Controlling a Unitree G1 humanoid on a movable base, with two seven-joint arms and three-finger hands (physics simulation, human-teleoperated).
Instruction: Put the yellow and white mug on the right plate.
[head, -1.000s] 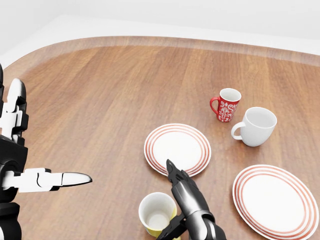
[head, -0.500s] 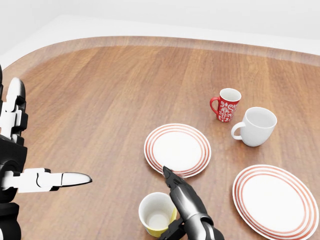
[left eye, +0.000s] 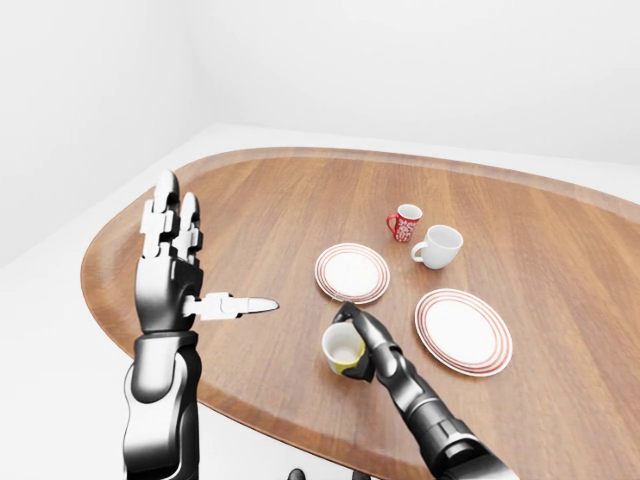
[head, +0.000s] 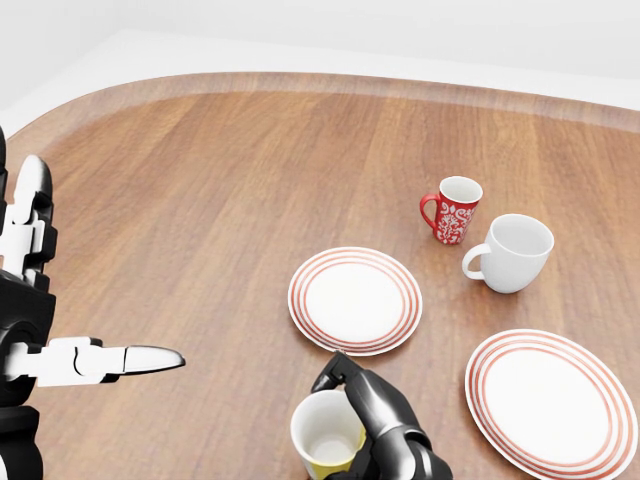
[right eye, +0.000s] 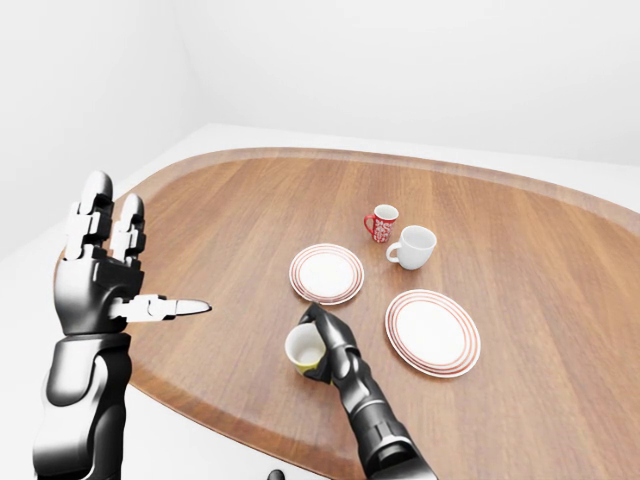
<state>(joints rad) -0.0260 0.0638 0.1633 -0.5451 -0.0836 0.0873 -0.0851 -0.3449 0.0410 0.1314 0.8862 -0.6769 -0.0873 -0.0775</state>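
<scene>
Left-eye view: the right hand (left eye: 362, 340) had its fingers closed round the yellow and white ceramic mug (left eye: 343, 348), which sat near the oval wooden table's (left eye: 270, 200) lower edge, below the left red-ringed plate (left eye: 352, 272). The left hand (left eye: 175, 270) was raised, fingers spread, holding nothing, apparently parked clear.

Head view: the right red-ringed plate (head: 552, 400) lay bare to the mug's right, the likely destination.

Right-eye view: a red patterned mug (right eye: 379, 223) and a white mug (right eye: 412, 246) stood above both plates, off the probable transfer path.

Oval wood table (left eye: 300, 200), plain white walls & floor, even light.
</scene>
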